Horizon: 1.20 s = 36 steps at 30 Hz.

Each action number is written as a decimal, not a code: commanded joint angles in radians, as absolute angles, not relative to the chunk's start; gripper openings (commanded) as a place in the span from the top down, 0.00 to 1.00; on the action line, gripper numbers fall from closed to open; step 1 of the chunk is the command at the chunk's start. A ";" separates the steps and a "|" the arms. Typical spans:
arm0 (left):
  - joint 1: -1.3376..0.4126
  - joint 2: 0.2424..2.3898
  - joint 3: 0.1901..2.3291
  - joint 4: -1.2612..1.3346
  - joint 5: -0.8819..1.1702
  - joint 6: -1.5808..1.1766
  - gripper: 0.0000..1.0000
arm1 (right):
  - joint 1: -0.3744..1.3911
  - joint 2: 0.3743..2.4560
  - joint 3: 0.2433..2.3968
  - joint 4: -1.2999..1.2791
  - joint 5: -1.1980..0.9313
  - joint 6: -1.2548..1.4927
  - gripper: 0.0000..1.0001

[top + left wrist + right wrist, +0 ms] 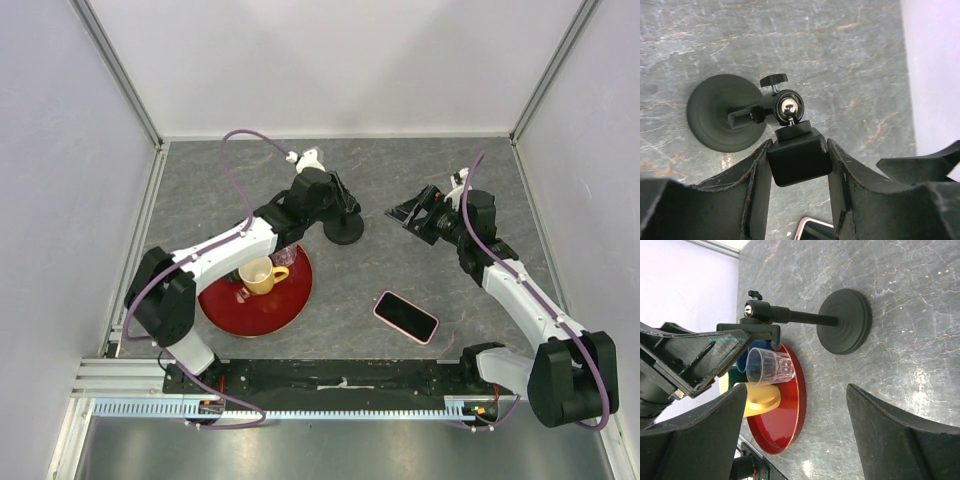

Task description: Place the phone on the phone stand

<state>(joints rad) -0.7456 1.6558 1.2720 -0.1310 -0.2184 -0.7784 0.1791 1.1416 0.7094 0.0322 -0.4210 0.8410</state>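
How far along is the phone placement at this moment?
Nothing is placed yet: the phone lies flat on the table, untouched. In hand: the left gripper is shut on the clamp head of the phone stand, apparently steadying it. The right gripper is open and empty, facing the stand. Left to do: grasp the phone, lift it and seat it on the stand.

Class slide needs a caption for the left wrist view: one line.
Left end effector grips the phone stand by its clamp head, disc base on the table.
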 commanded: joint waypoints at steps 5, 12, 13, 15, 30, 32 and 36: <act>-0.658 1.588 0.959 0.361 -0.040 -0.911 0.98 | 0.176 1.146 0.689 0.155 -0.453 0.907 0.13; -0.611 1.614 0.793 0.633 0.034 -1.067 0.98 | 0.176 1.147 0.670 0.169 -0.451 0.913 0.13; -0.604 1.626 0.770 0.665 0.060 -1.110 0.98 | 0.175 1.146 0.667 0.169 -0.451 0.913 0.13; -0.591 1.660 0.747 0.731 0.086 -1.152 0.98 | 0.175 1.143 0.654 0.175 -0.451 0.914 0.13; -0.505 1.701 0.790 0.718 0.314 -1.184 0.65 | 0.176 1.143 0.670 0.114 -0.474 0.816 0.12; -0.500 1.684 0.787 0.716 0.354 -1.175 0.49 | 0.176 1.141 0.684 0.072 -0.474 0.787 0.12; -0.486 1.655 0.785 0.692 0.444 -1.158 0.17 | 0.176 1.132 0.732 -0.029 -0.462 0.701 0.10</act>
